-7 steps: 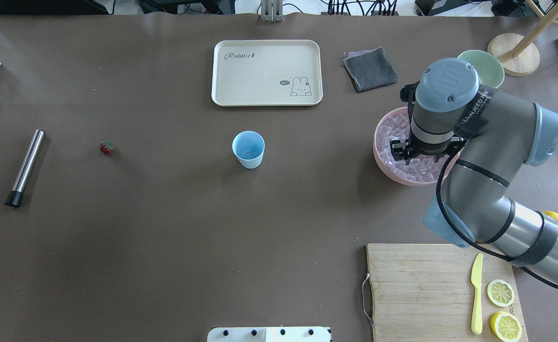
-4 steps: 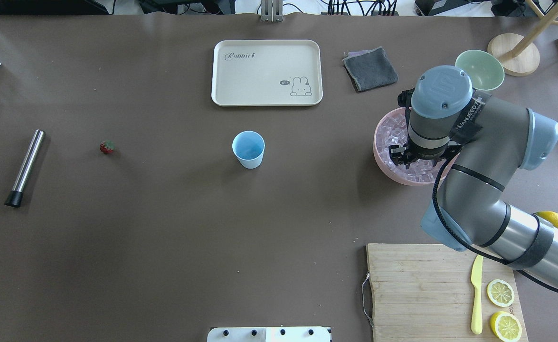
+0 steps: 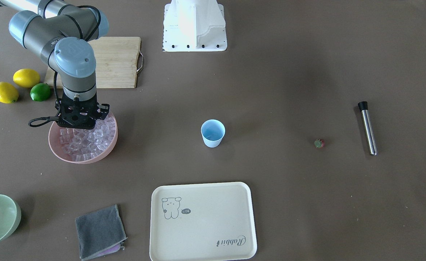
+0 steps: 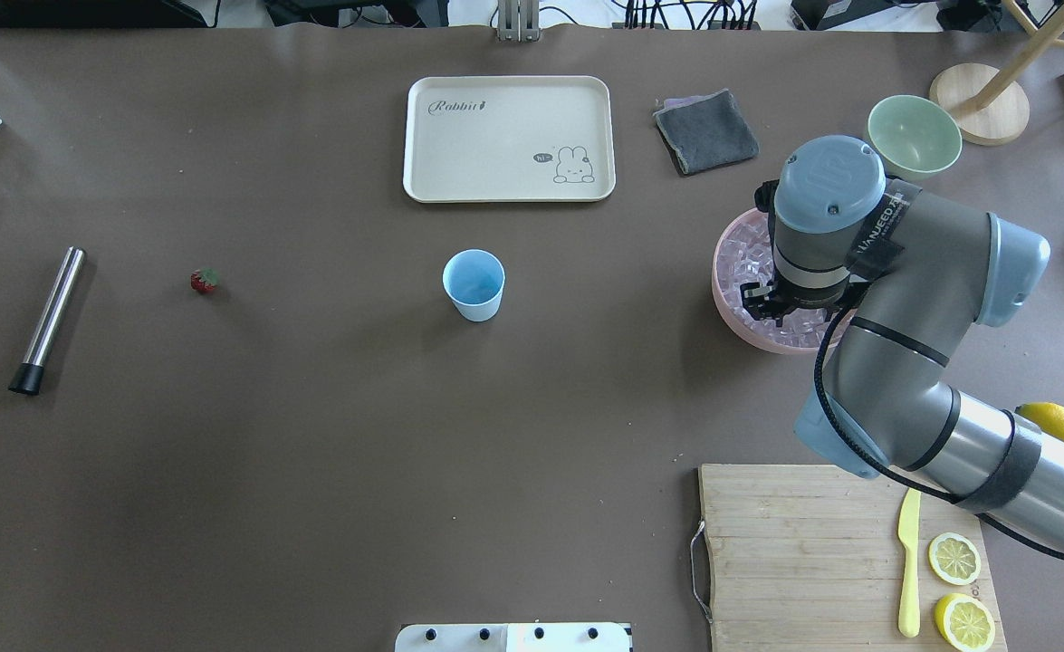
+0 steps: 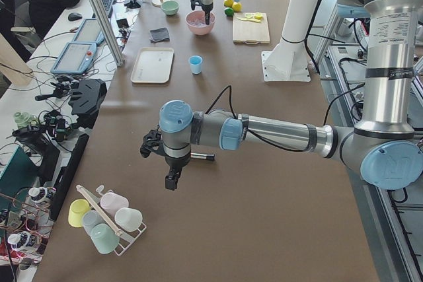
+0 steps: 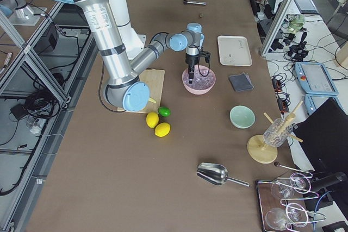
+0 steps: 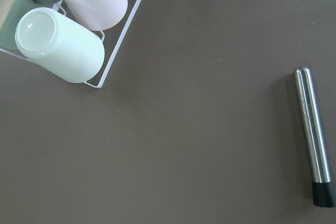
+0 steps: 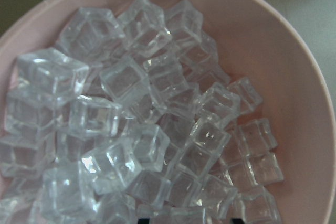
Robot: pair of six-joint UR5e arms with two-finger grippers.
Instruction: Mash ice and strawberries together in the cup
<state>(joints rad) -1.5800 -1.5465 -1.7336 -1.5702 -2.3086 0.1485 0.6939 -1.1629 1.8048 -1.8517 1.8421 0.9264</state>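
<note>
1. Worktop (image 4: 314,471): a brown-covered bench in a lab bay, with cabling along its far edge. A cream rabbit-print tray (image 4: 509,136), a grey cloth (image 4: 705,131) and a wooden cutting board (image 4: 794,543) lie away from the work.
2. Ice (image 8: 131,129): every cube seen is heaped in the pink bowl (image 3: 86,159) on the robot's right. None shows in the cup.
3. Cup (image 4: 474,282): upright at mid-worktop, well apart from the bowl. Its interior looks empty.
4. Strawberry (image 4: 204,281): on the bare worktop on the robot's left, between the cup and the steel muddler (image 4: 47,319), and apart from both.
5. Right fingers (image 3: 78,123): pointing down at a slight tilt into the bowl, low over the heap. The wrist view shows two dark tips at its lower edge, set apart with cubes between them and nothing seen clamped. Contact with the cubes cannot be confirmed.
6. Left fingers (image 5: 170,179): hanging above the worktop near the muddler and a wire rack (image 7: 113,56) of cups. They show in the side view only, so their spread cannot be told.
7. Step in hand, as judged: the first pick of ice. The task is at its outset, with nothing loaded and nothing mashed.
8. Next move calls for closing squarely on a single cube. The cubes look slick and loosely piled, so one may slip out. It must then be lifted clear of the rim, carried to the cup and released over its mouth.
</note>
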